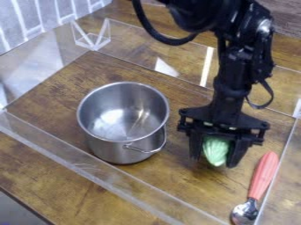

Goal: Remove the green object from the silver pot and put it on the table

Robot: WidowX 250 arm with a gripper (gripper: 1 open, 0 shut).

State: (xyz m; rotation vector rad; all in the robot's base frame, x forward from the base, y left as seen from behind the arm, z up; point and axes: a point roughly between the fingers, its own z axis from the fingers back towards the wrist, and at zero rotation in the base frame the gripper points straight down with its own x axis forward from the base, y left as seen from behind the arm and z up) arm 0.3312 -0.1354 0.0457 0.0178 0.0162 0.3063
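Observation:
The silver pot (123, 120) stands on the dark wooden table (70, 167) at centre left, and its inside shows only bare steel. The green object (217, 150) is a light green bumpy toy held upright between the fingers of my black gripper (219, 154), right of the pot and low over the table. The gripper is shut on it, with the arm rising behind toward the top right. Whether the object's lower end touches the wood I cannot tell.
A red-handled spoon (258, 185) lies on the table at the lower right, close to the gripper. Clear acrylic walls (47, 53) edge the tabletop along the left and front. A small clear stand (88, 35) sits at the back left.

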